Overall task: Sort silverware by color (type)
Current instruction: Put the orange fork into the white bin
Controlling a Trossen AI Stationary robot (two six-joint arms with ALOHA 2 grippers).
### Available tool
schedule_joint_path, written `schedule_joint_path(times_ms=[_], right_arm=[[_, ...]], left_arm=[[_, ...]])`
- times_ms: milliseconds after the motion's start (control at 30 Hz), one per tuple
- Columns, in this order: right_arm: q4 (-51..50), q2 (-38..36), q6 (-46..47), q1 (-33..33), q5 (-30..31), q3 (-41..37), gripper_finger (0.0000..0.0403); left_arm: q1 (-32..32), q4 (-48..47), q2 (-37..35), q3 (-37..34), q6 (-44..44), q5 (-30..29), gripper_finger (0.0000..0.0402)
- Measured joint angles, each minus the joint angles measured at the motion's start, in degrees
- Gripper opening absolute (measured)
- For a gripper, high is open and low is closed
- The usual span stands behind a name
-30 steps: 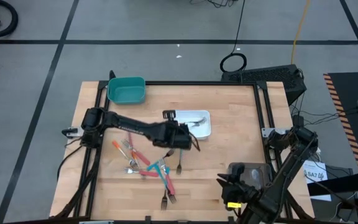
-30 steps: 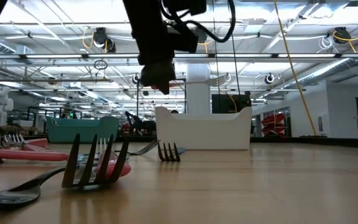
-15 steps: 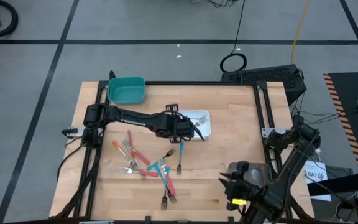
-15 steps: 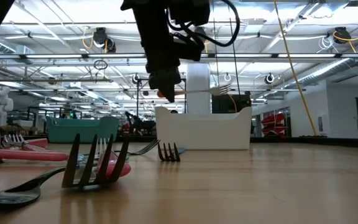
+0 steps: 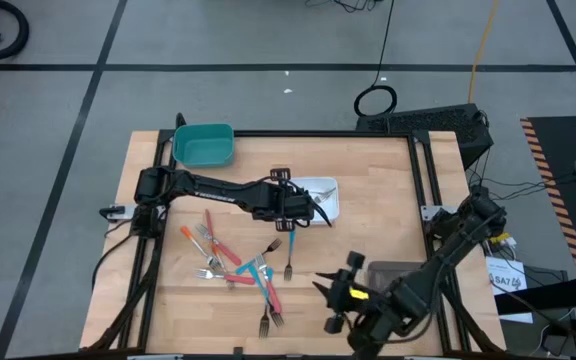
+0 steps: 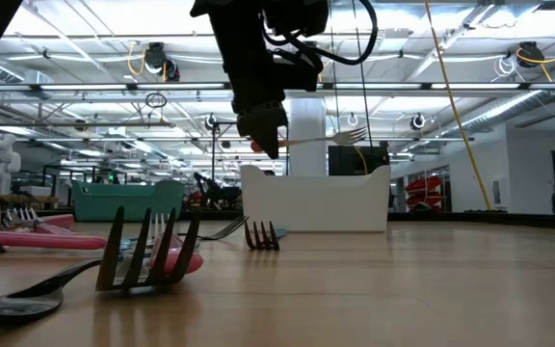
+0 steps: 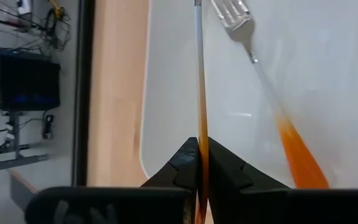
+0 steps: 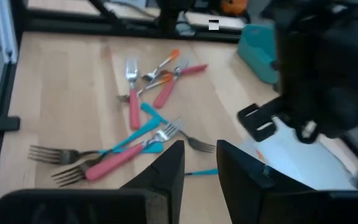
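Overhead, the table fills the middle, with my left arm stretched across it from nine o'clock and my right arm folded in at four o'clock. The white tray sits near the centre, just toward twelve o'clock; the teal tray lies at eleven o'clock, well apart from it.

My left claw hangs over the white tray's nine o'clock edge, pinched narrow on an orange fork. From above that fork is hard to pick out. The table-level camera shows it plainly: held level in the air above the tray's wall, tines pointing away from my fingers. My left wrist camera adds more: the thin handle runs straight out from between my closed fingertips, and a second orange fork already lies on the tray floor, just beside it.

My right claw hovers near six o'clock, its fingers parted a little and holding nothing. Its wrist camera looks over the loose pile of forks, pink, teal and orange handles crossing one another on the wood. Overhead, that pile lies toward seven o'clock of the white tray, to the left of both my claws, with one teal fork a little apart at its three o'clock side.
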Motion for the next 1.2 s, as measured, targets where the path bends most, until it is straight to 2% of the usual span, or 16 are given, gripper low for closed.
schedule_joint_path(times_ms=[400, 633, 867, 1033, 1200], right_arm=[[-0.2, 1.7, 0.2, -0.9, -5.9, 0.0, 0.0089], [-5.7, 1.4, -0.3, 0.6, -8.2, 0.0, 0.0089], [-12.9, -2.7, 1.4, 3.3, -7.9, 0.0, 0.0089], [-15.4, -4.9, 5.7, 6.4, -2.3, 0.0, 0.0089], [-15.4, -4.9, 4.6, 9.0, -0.4, 0.0, 0.0089]], left_arm=[[0.0, -0.2, 0.0, 0.0, -0.1, 3.5, 0.0026], [0.0, -1.8, 0.0, 0.0, -2.0, 6.9, 0.0026], [0.0, -4.3, 0.0, 0.0, -4.6, 6.9, 0.0026], [0.0, -4.4, 0.0, 0.0, -5.4, 6.9, 0.0026], [0.0, -3.9, 0.0, 0.0, -5.8, 6.7, 0.0026]])
